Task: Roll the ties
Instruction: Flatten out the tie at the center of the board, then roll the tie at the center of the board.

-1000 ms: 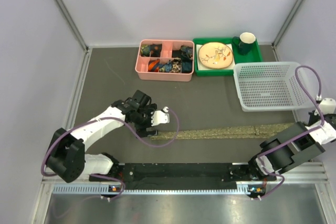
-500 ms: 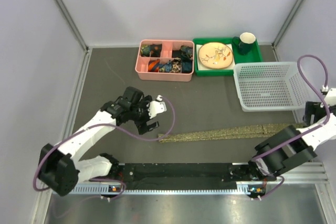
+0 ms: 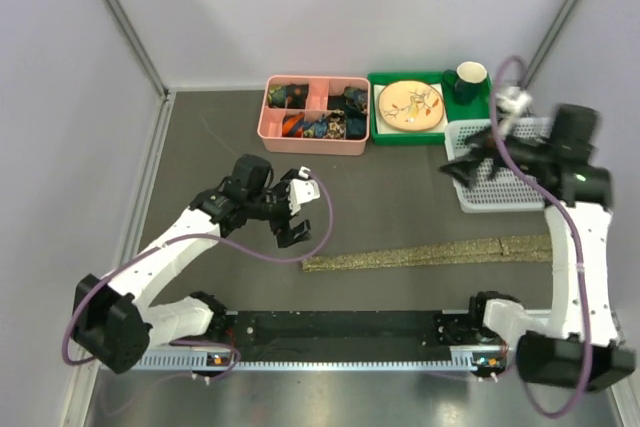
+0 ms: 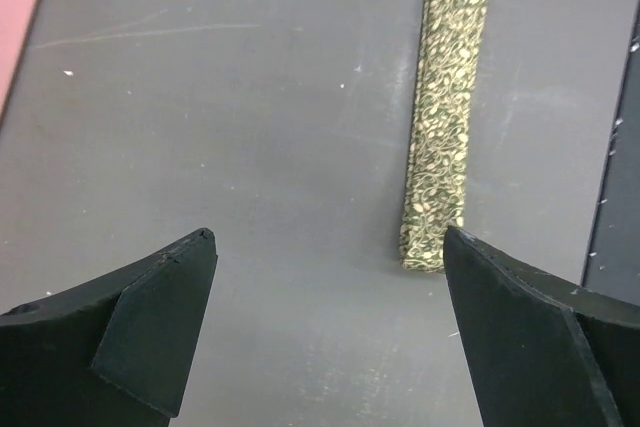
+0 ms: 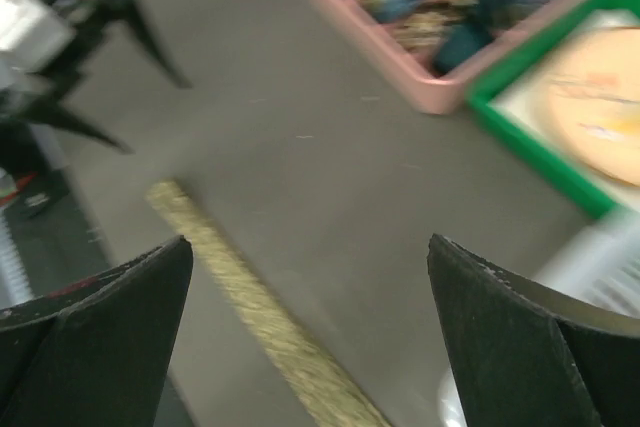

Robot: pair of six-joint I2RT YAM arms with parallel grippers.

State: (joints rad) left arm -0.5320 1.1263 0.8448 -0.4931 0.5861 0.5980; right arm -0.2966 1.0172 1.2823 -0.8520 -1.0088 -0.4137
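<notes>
A dark grey table (image 3: 400, 197) bears the long, narrow olive-tan speckled fabric tie (image 3: 430, 252), flat and straight along the near edge, reaching toward the right edge. The white plastic mesh basket (image 3: 505, 203) sits far right. The right gripper (image 3: 458, 169), jaws spread, hangs at the basket's left rim. The left gripper (image 3: 292, 231), also spread, hovers near the tie's left end.

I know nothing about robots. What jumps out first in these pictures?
A long olive patterned tie lies flat across the dark table, near the front edge. Two white-and-black arms flank it, each with an open tool: the left tool by the tie's narrow end, the right tool raised by a white basket. A pink box sits at the back.
</notes>
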